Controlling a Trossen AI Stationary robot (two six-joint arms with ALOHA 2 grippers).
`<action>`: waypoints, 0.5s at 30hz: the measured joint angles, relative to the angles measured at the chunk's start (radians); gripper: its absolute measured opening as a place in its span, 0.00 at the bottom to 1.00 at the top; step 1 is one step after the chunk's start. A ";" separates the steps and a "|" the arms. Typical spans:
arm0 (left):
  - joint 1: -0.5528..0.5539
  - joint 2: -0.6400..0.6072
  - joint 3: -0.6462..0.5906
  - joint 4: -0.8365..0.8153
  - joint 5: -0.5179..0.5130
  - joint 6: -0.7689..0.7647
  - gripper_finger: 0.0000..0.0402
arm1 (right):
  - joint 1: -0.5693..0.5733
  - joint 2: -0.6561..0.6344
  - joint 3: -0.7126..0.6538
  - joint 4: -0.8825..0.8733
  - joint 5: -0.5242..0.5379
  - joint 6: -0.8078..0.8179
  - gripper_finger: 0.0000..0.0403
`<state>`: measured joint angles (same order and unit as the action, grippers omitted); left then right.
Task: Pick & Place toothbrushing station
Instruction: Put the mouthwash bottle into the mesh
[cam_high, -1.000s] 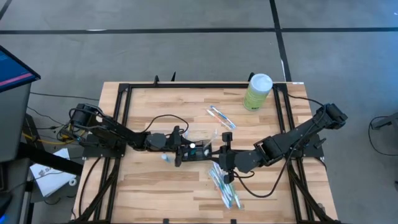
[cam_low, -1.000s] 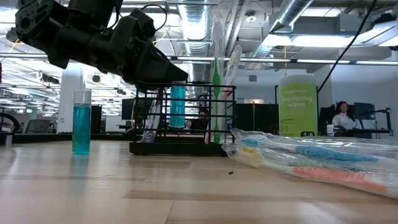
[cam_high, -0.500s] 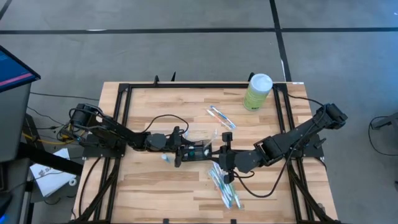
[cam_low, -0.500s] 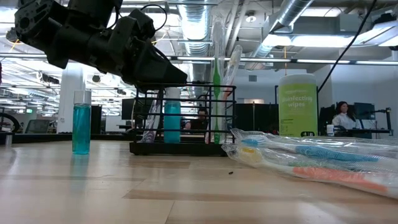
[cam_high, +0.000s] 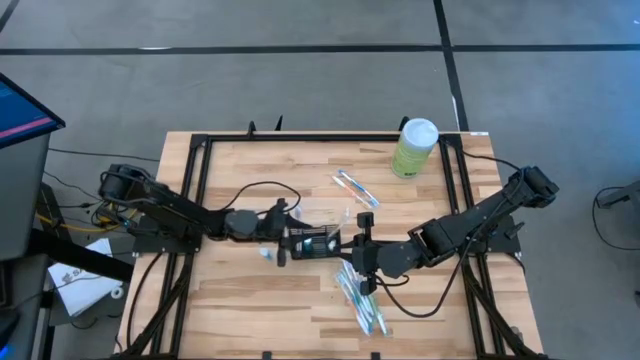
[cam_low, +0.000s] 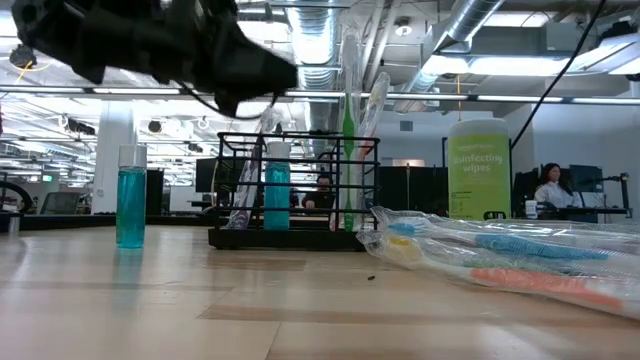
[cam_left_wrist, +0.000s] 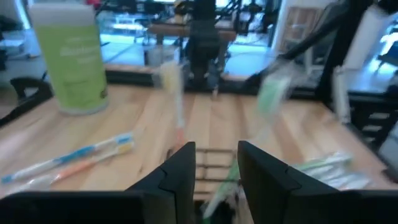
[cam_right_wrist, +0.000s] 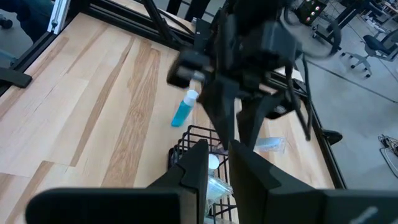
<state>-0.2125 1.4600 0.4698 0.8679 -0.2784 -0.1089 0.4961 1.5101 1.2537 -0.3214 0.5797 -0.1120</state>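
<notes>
- the toothbrushing station (cam_low: 293, 190), the black wire-mesh rack, stands upright mid-surface (cam_high: 250, 300), with a small teal bottle (cam_low: 277, 186) and upright toothbrushes (cam_low: 349, 150) in its compartments
- big change: a second ago that teal bottle hung from the left claw (cam_high: 283, 242) partway down in the rack; now it's down inside and the claw has risen and pulled back a bit toward its own side
- left claw fingers (cam_left_wrist: 177, 177) are spread apart with nothing between them, so that drop looks finished to me
- right claw (cam_high: 358, 252) sits just on the other side of the rack; its fingers (cam_right_wrist: 198, 168) are parted only a narrow slot and hold nothing as far as I can see
- what's left, I'd guess: another teal bottle (cam_low: 130, 196) standing alone beside the rack, plus bagged toothbrushes (cam_low: 500, 255) lying flat near it
- green wipes canister (cam_high: 414, 147) is off at the far edge, well apart
</notes>
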 joint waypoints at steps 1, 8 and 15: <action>-0.007 -0.016 0.001 -0.013 0.009 0.002 0.28 | 0.000 0.000 0.000 0.000 0.000 0.000 0.13; -0.060 -0.149 -0.016 -0.209 0.029 0.023 0.28 | 0.000 0.000 0.000 -0.001 -0.004 0.005 0.13; -0.132 -0.281 -0.107 -0.270 0.031 0.023 0.28 | 0.000 0.000 0.000 -0.009 -0.004 0.008 0.13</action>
<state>-0.3443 1.1792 0.3630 0.5976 -0.2475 -0.0859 0.4961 1.5101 1.2537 -0.3306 0.5756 -0.1039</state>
